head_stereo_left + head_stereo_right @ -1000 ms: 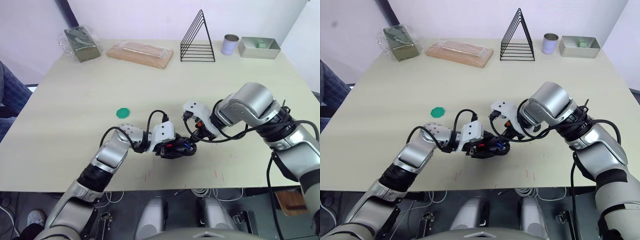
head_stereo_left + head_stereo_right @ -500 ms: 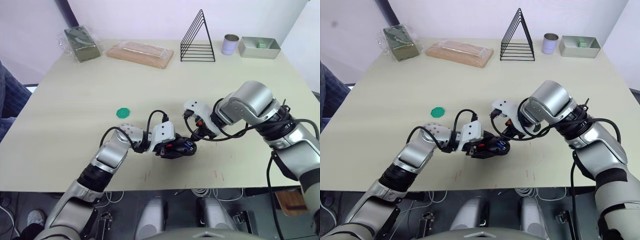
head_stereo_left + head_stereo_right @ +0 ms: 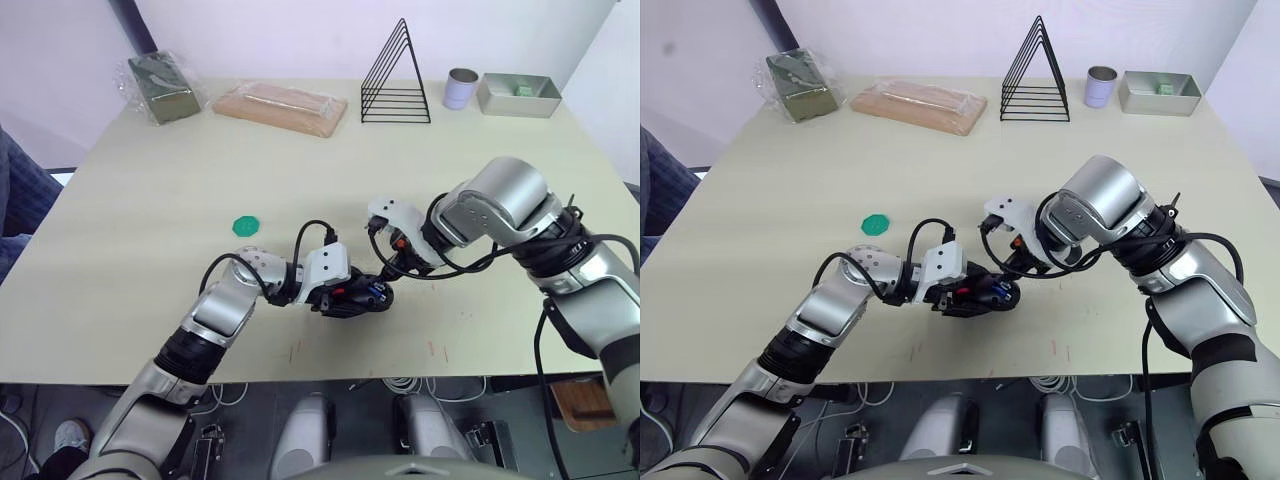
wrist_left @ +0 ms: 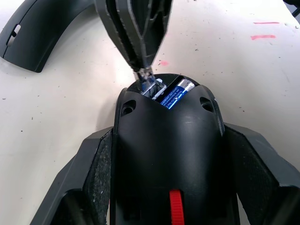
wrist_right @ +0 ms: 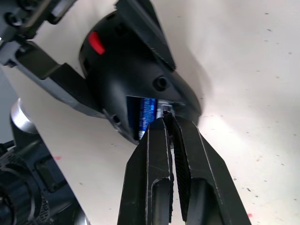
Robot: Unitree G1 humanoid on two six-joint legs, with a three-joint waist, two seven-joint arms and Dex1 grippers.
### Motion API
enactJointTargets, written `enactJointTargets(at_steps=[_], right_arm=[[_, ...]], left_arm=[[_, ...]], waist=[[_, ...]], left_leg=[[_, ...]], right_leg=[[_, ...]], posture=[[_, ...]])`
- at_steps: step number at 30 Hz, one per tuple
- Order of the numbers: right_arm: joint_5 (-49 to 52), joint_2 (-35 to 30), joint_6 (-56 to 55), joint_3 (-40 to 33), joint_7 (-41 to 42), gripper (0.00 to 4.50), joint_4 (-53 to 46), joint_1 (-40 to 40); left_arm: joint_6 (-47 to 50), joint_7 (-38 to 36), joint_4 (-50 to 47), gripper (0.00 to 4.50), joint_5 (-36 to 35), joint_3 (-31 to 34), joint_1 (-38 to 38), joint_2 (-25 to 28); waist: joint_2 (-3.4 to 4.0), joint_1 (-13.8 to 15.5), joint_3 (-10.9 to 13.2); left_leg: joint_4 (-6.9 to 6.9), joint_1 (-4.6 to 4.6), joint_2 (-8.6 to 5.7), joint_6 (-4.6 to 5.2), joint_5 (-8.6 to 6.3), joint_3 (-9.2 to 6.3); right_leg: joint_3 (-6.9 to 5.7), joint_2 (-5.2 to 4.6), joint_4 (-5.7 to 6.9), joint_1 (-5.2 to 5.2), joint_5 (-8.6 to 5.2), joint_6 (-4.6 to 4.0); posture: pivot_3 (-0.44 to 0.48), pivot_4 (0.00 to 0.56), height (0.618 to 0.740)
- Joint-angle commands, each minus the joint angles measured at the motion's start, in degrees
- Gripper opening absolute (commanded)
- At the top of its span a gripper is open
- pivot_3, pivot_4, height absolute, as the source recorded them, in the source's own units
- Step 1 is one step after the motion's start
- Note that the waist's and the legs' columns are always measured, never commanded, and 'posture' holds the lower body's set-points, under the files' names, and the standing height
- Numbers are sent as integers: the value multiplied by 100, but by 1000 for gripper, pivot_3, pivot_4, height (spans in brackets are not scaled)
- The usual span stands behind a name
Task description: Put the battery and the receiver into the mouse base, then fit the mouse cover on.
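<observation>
One mouse base [image 4: 166, 154], one battery [image 4: 174, 94], one mouse cover [image 4: 44, 35]. One green disc [image 3: 246, 226]. One wire rack [image 3: 396, 76], one tin can [image 3: 460, 88], one metal tray [image 3: 517, 96], one wooden block [image 3: 280, 108], one wrapped packet [image 3: 160, 87]. Two claws: left claw [image 3: 352, 297], right claw [image 5: 168, 123].

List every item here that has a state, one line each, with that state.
mouse base: gripped at its sides by the left hand, compartment open
battery: lying in the base's compartment
receiver: pinched at the compartment's edge, not yet released
right hand: shut on the receiver
mouse cover: off, lying on the table
</observation>
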Motion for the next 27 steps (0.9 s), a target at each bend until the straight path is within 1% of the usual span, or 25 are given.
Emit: enactJointTargets(at_steps=[1, 27], right_arm=[[18, -22, 32, -146, 4, 0, -123, -52], [-187, 16, 32, -46, -90, 0, -163, 171]], left_arm=[[41, -7, -3, 2889, 111, -93, 61, 82], [81, 46, -19, 2889, 106, -78, 60, 66]], waist=[[0, 0, 0], [0, 0, 0]], left_leg=[[0, 0, 0, 0, 0, 0], [0, 0, 0, 0, 0, 0]], right_leg=[[0, 0, 0, 0, 0, 0], [0, 0, 0, 0, 0, 0]], posture=[[0, 150, 740], [0, 150, 740]])
